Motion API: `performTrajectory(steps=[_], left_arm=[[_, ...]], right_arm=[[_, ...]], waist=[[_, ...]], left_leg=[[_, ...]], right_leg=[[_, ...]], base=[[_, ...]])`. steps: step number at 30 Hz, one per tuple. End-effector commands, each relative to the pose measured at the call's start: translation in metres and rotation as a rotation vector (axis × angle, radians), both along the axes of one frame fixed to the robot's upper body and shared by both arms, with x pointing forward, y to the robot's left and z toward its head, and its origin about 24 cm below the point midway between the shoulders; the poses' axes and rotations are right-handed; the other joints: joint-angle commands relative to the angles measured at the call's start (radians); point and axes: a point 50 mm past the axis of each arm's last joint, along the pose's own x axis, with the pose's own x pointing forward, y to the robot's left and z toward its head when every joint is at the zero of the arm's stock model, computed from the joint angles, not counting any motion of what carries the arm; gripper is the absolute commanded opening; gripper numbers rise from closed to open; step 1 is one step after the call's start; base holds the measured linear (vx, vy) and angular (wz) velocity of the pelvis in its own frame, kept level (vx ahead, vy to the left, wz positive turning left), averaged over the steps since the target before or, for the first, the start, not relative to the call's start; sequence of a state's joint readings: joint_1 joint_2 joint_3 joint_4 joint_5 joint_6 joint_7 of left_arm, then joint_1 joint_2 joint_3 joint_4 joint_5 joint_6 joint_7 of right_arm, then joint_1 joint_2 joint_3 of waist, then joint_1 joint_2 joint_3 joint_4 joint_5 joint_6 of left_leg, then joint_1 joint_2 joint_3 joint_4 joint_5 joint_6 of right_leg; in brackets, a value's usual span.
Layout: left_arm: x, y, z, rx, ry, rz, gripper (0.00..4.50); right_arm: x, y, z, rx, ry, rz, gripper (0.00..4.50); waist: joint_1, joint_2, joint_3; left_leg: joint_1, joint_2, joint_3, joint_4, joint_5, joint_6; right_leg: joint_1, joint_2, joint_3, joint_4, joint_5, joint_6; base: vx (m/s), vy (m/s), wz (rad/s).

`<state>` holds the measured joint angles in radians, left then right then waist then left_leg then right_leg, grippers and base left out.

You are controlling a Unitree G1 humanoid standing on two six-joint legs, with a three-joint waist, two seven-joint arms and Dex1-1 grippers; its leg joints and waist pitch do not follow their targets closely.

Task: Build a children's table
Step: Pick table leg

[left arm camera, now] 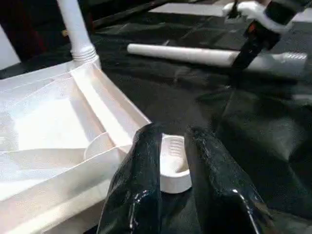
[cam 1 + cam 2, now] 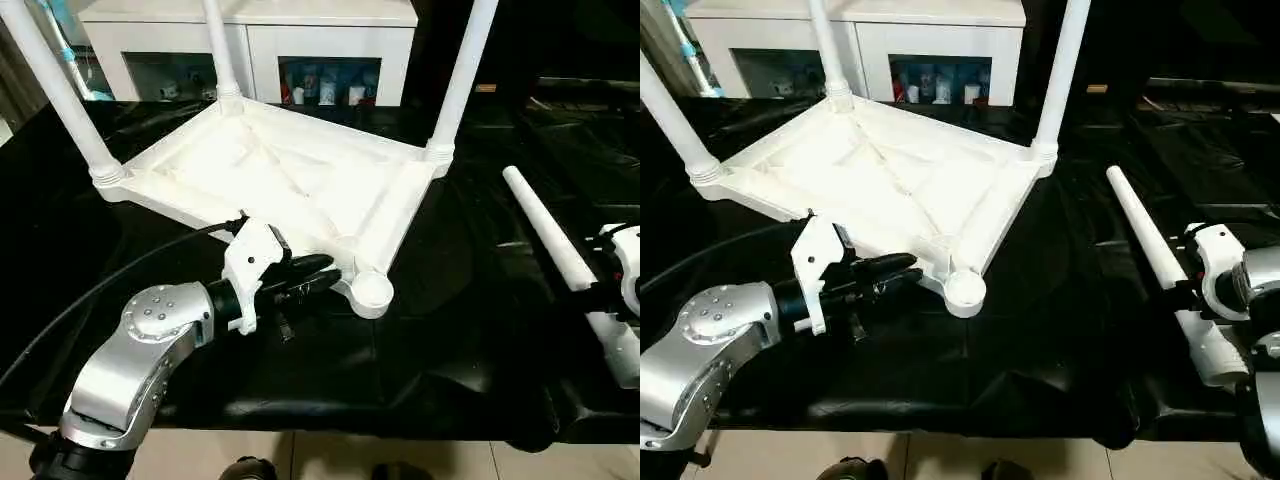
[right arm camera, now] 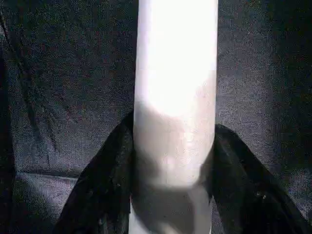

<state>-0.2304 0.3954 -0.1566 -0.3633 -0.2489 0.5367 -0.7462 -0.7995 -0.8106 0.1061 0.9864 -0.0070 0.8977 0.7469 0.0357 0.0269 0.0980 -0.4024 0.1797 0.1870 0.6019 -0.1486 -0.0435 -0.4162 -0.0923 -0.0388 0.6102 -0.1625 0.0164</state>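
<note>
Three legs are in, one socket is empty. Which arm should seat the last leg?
Right. The right gripper is shut on the loose leg. The left gripper sits at the empty socket, better placed to steady the top.

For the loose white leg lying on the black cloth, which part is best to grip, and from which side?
Grip the loose leg near its thick end, closing across the round tube from its two sides, as the right gripper does. That leaves the thick end free for the empty socket.

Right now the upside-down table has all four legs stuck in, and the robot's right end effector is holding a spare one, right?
Not quite. The table top has three legs in; the near corner socket is empty, as the left eye view shows. The right end effector holds the fourth leg, not a spare.
</note>
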Motion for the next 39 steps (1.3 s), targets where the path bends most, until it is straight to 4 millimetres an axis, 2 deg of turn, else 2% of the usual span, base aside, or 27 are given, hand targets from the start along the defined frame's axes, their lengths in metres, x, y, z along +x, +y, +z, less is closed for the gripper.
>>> performTrajectory(steps=[1, 5, 6, 9, 11, 12, 15, 16, 17, 18, 19, 20, 21, 22, 23, 24, 25, 29, 30, 32, 33, 34, 35, 36, 37, 38, 39], left_arm=[[0.003, 0.0, -0.001, 0.023, 0.012, 0.018, 1.05], [0.004, -0.001, 0.002, -0.004, 0.0, 0.012, 1.05], [0.005, -0.001, 0.003, -0.018, -0.002, 0.019, 1.05], [0.01, -0.002, 0.008, -0.074, -0.005, 0.055, 1.05], [0.012, -0.006, 0.006, -0.075, 0.014, 0.08, 1.05], [0.015, -0.007, 0.006, -0.084, 0.017, 0.115, 1.05], [0.024, -0.01, 0.009, -0.13, 0.023, 0.204, 1.05], [0.026, -0.011, 0.01, -0.138, 0.022, 0.213, 1.05], [0.028, -0.014, 0.011, -0.143, 0.028, 0.22, 1.05], [0.028, -0.016, 0.013, -0.144, 0.026, 0.215, 1.05], [0.028, -0.021, 0.015, -0.159, 0.02, 0.19, 1.05], [0.027, -0.023, 0.017, -0.169, 0.019, 0.181, 1.05], [0.027, -0.023, 0.017, -0.169, 0.019, 0.181, 1.05], [0.028, -0.026, 0.021, -0.195, 0.018, 0.172, 1.05], [0.028, -0.026, 0.021, -0.195, 0.018, 0.172, 1.05], [0.029, -0.027, 0.024, -0.209, 0.017, 0.17, 1.05], [0.03, -0.027, 0.025, -0.214, 0.016, 0.17, 1.05], [0.032, -0.031, 0.032, -0.241, 0.011, 0.166, 1.05], [0.032, -0.031, 0.034, -0.249, 0.011, 0.165, 1.05], [0.033, -0.032, 0.036, -0.252, 0.005, 0.165, 1.05], [0.035, -0.031, 0.04, -0.269, -0.008, 0.183, 1.05], [0.037, -0.03, 0.042, -0.281, -0.017, 0.196, 1.05], [0.039, -0.028, 0.048, -0.32, -0.03, 0.217, 1.05], [0.04, -0.028, 0.049, -0.326, -0.031, 0.22, 1.05], [0.042, -0.027, 0.056, -0.376, -0.042, 0.235, 1.05], [0.042, -0.027, 0.056, -0.376, -0.042, 0.235, 1.05], [0.044, -0.026, 0.061, -0.414, -0.027, 0.231, 1.05]], right_arm=[[0.001, -0.003, 0.004, -0.006, -0.01, -0.006, 1.81], [0.0, -0.003, 0.003, 0.006, -0.014, -0.017, 1.79], [-0.001, -0.004, 0.003, 0.015, -0.024, -0.029, 1.79], [-0.001, -0.007, 0.006, 0.049, -0.082, -0.081, 1.79], [0.003, -0.007, 0.014, 0.09, -0.199, -0.113, 1.79], [0.007, -0.007, 0.02, 0.108, -0.298, -0.119, 1.79], [0.016, 0.001, 0.043, 0.233, -0.582, -0.104, 1.79], [0.016, 0.003, 0.047, 0.267, -0.631, -0.098, 1.78], [0.016, 0.011, 0.058, 0.368, -0.748, -0.068, 1.78], [0.014, 0.019, 0.068, 0.455, -0.842, -0.027, 1.78], [0.005, 0.039, 0.086, 0.613, -0.992, 0.096, 1.78], [0.001, 0.046, 0.09, 0.659, -1.021, 0.137, 1.78], [0.001, 0.046, 0.09, 0.659, -1.021, 0.137, 1.78], [-0.006, 0.067, 0.1, 0.762, -1.072, 0.223, 1.78], [-0.006, 0.067, 0.1, 0.762, -1.072, 0.223, 1.78], [-0.009, 0.079, 0.106, 0.825, -1.107, 0.254, 1.78], [-0.01, 0.085, 0.11, 0.863, -1.126, 0.268, 1.78], [-0.013, 0.107, 0.119, 0.937, -1.165, 0.315, 1.78], [-0.014, 0.111, 0.121, 0.953, -1.17, 0.327, 1.78], [-0.015, 0.118, 0.121, 0.966, -1.147, 0.367, 1.78], [-0.019, 0.127, 0.119, 0.98, -1.111, 0.41, 1.78], [-0.021, 0.133, 0.118, 0.987, -1.085, 0.439, 1.78], [-0.023, 0.141, 0.115, 0.959, -1.057, 0.487, 1.78], [-0.023, 0.143, 0.115, 0.955, -1.053, 0.493, 1.78], [-0.026, 0.153, 0.111, 0.913, -1.018, 0.565, 1.78], [-0.026, 0.153, 0.111, 0.913, -1.018, 0.565, 1.78], [-0.027, 0.162, 0.105, 0.87, -0.981, 0.618, 1.78]], waist=[[0.003, -0.026, -0.074], [0.004, -0.029, -0.075], [0.003, -0.032, -0.073], [0.004, -0.032, -0.072], [0.005, -0.031, -0.07], [0.006, -0.032, -0.069], [0.007, -0.034, -0.072], [0.004, -0.03, -0.071], [0.006, -0.03, -0.071], [0.005, -0.032, -0.075], [0.008, -0.026, -0.075], [0.012, -0.021, -0.075], [0.01, -0.022, -0.075], [0.011, -0.013, -0.075], [0.013, -0.013, -0.075], [0.013, -0.006, -0.075], [0.013, -0.003, -0.073], [0.017, -0.004, -0.072], [0.019, -0.004, -0.07], [0.022, -0.004, -0.069], [0.019, -0.017, -0.069], [0.024, -0.009, -0.071], [0.021, -0.023, -0.07], [0.024, -0.02, -0.07], [0.024, -0.026, -0.07], [0.026, -0.021, -0.07], [0.023, -0.028, -0.07]], left_leg=[[0.026, 0.031, -0.011, -0.06, -0.373, 0.017], [0.025, 0.031, -0.011, -0.06, -0.367, 0.018], [0.024, 0.03, -0.011, -0.06, -0.368, 0.02], [0.023, 0.029, -0.009, -0.059, -0.354, 0.023], [0.024, 0.029, -0.008, -0.06, -0.351, 0.027], [0.024, 0.028, -0.007, -0.062, -0.343, 0.031], [0.024, 0.027, -0.006, -0.061, -0.334, 0.042], [0.02, 0.025, -0.007, -0.063, -0.332, 0.047], [0.021, 0.025, -0.006, -0.064, -0.324, 0.055], [0.019, 0.025, -0.01, -0.062, -0.312, 0.059], [0.019, 0.026, -0.01, -0.065, -0.303, 0.066], [0.027, 0.028, -0.007, -0.065, -0.308, 0.078], [0.022, 0.029, -0.011, -0.068, -0.295, 0.081], [0.02, 0.031, -0.011, -0.071, -0.274, 0.074], [0.025, 0.03, -0.008, -0.069, -0.275, 0.073], [0.024, 0.032, -0.013, -0.072, -0.28, 0.066], [0.025, 0.03, -0.011, -0.073, -0.282, 0.063], [0.031, 0.031, -0.013, -0.077, -0.321, 0.024], [0.034, 0.03, -0.011, -0.078, -0.338, 0.011], [0.032, 0.03, -0.013, -0.081, -0.343, 0.003], [0.03, 0.03, -0.012, -0.081, -0.341, 0.003], [0.029, 0.031, -0.012, -0.083, -0.318, 0.003], [0.025, 0.031, -0.012, -0.084, -0.31, 0.007], [0.022, 0.031, -0.013, -0.085, -0.303, 0.005], [0.025, 0.032, -0.01, -0.083, -0.3, 0.007], [0.023, 0.032, -0.012, -0.084, -0.29, 0.006], [0.021, 0.032, -0.013, -0.085, -0.287, 0.008]], right_leg=[[0.032, -0.029, 0.018, -0.09, -0.442, -0.208], [0.033, -0.029, 0.018, -0.09, -0.435, -0.212], [0.033, -0.029, 0.018, -0.091, -0.439, -0.211], [0.033, -0.029, 0.019, -0.091, -0.431, -0.211], [0.033, -0.029, 0.02, -0.093, -0.428, -0.207], [0.033, -0.028, 0.022, -0.096, -0.422, -0.19], [0.034, -0.028, 0.02, -0.098, -0.42, -0.176], [0.036, -0.026, 0.018, -0.098, -0.418, -0.17], [0.037, -0.026, 0.02, -0.099, -0.41, -0.158], [0.038, -0.027, 0.017, -0.094, -0.401, -0.162], [0.039, -0.027, 0.016, -0.095, -0.397, -0.155], [0.034, -0.027, 0.019, -0.099, -0.385, -0.149], [0.038, -0.026, 0.017, -0.095, -0.369, -0.152], [0.037, -0.024, 0.016, -0.094, -0.348, -0.175], [0.034, -0.024, 0.018, -0.095, -0.343, -0.18], [0.035, -0.026, 0.016, -0.091, -0.346, -0.191], [0.034, -0.025, 0.017, -0.094, -0.35, -0.189], [0.029, -0.026, 0.016, -0.097, -0.396, -0.173], [0.024, -0.027, 0.018, -0.101, -0.419, -0.16], [0.026, -0.028, 0.017, -0.103, -0.439, -0.139], [0.026, -0.027, 0.018, -0.105, -0.442, -0.134], [0.028, -0.029, 0.02, -0.104, -0.424, -0.128], [0.03, -0.029, 0.019, -0.105, -0.424, -0.126], [0.032, -0.031, 0.02, -0.102, -0.425, -0.123], [0.028, -0.033, 0.021, -0.105, -0.426, -0.121], [0.03, -0.034, 0.022, -0.104, -0.429, -0.116], [0.031, -0.035, 0.022, -0.103, -0.427, -0.117]], base=[[0.0, 0.0, 0.0], [0.0, 0.0, 0.0], [0.0, 0.0, 0.0], [0.0, 0.0, 0.0], [0.0, 0.0, 0.0], [0.0, 0.0, 0.0], [0.0, 0.0, 0.0], [0.0, 0.0, 0.0], [0.0, 0.0, 0.0], [0.0, 0.0, 0.0], [0.0, 0.0, 0.0], [0.0, 0.0, 0.0], [0.0, 0.0, 0.0], [0.0, 0.0, 0.0], [0.0, 0.0, 0.0], [0.0, 0.0, 0.0], [0.0, 0.0, 0.0], [0.0, 0.0, 0.0], [0.0, 0.0, 0.0], [0.0, 0.0, 0.0], [0.0, 0.0, 0.0], [0.0, 0.0, 0.0], [0.0, 0.0, 0.0], [0.0, 0.0, 0.0], [0.0, 0.0, 0.0], [0.0, 0.0, 0.0], [0.0, 0.0, 0.0]])
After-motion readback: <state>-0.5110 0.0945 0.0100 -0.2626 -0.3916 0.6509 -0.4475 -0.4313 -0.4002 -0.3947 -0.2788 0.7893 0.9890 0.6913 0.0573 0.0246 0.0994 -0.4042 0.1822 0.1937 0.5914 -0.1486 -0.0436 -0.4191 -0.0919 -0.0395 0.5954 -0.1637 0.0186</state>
